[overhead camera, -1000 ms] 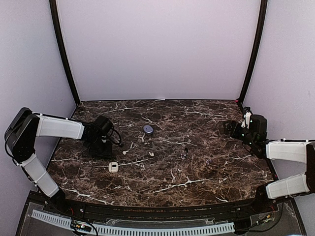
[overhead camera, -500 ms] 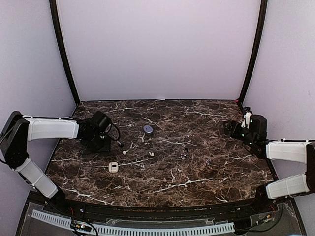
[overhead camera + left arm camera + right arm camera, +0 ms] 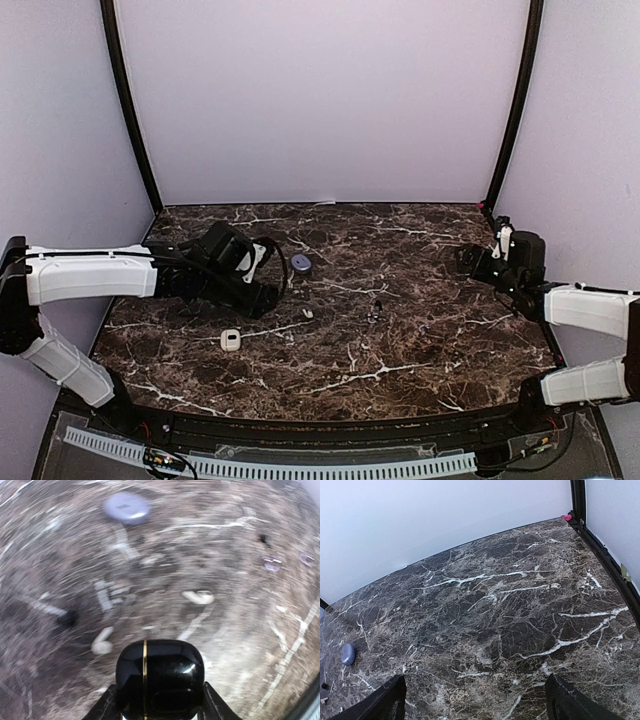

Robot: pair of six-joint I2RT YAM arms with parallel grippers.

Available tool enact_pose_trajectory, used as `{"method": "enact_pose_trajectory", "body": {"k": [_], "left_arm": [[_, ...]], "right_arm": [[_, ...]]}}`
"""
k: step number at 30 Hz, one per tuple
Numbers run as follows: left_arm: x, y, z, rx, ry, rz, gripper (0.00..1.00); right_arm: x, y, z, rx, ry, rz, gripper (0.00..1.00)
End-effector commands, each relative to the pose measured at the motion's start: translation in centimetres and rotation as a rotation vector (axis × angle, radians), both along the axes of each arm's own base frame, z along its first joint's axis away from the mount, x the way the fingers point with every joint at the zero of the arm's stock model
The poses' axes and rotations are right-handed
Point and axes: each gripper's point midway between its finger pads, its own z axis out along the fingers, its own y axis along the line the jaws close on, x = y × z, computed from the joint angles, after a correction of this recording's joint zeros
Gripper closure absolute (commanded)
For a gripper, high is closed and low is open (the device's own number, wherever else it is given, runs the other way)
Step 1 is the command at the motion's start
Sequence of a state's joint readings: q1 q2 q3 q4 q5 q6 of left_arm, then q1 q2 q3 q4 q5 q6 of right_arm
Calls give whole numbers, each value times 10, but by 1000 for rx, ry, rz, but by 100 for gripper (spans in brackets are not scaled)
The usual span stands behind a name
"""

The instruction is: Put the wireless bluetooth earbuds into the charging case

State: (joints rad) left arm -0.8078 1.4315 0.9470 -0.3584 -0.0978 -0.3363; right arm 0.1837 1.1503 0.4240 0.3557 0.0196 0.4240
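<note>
2 white earbuds out on the dark marble table (image 3: 420,350). The first white earbud (image 3: 199,597) (image 3: 307,313) lies on its side near the middle. The second white earbud (image 3: 101,645) sits nearer the left arm, stem angled up. Neither is in a case, both loose on the stone.

Right in front of them in the left wrist view is the black charging case (image 3: 160,672), glossy, with a thin gold line across it. The left gripper (image 3: 160,702) (image 3: 262,292) has it clamped, 1 finger on each side of the case. The second earbud is just beside the case's upper left corner in that view, and the first is a little farther out.

Beyond the earbuds, a lilac round case (image 3: 126,507) (image 3: 301,262) (image 3: 348,653) rests toward the back. A white case (image 3: 231,340) lies nearer the front edge, apart from the left arm. The wrist picture is blurred, so the small dark specks on the stone can't be made out.

Over on the far right, the right gripper (image 3: 475,687) (image 3: 470,260) hangs with its 2 fingers spread wide, nothing but marble between them.
</note>
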Motion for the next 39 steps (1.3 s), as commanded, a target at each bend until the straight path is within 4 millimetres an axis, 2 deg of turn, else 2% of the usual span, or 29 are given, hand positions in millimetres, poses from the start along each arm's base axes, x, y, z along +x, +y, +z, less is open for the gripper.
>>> {"method": "enact_pose_trajectory", "body": {"k": [1,8,14,19,32,37,39], "left_arm": [[-17,-55,11,-81,-42,-242,47],[-40,-106,-9,-84,-32,-434,47],[-45,-123,-38,-49,5,-504,47],[-52,-134,-48,-55,31,-557,47],[-57,-138,-70,-23,46,-624,47],[-60,-138,-72,-17,46,-652,38],[-61,-137,-74,-12,48,-659,29]], "right_arm": [[3,8,24,15,-29,33,3],[2,25,36,18,4,137,3],[-3,44,43,39,14,249,3],[-4,47,36,40,37,270,3],[-1,55,21,56,80,305,4],[-1,56,18,57,92,310,4],[-1,56,17,58,94,314,4]]}}
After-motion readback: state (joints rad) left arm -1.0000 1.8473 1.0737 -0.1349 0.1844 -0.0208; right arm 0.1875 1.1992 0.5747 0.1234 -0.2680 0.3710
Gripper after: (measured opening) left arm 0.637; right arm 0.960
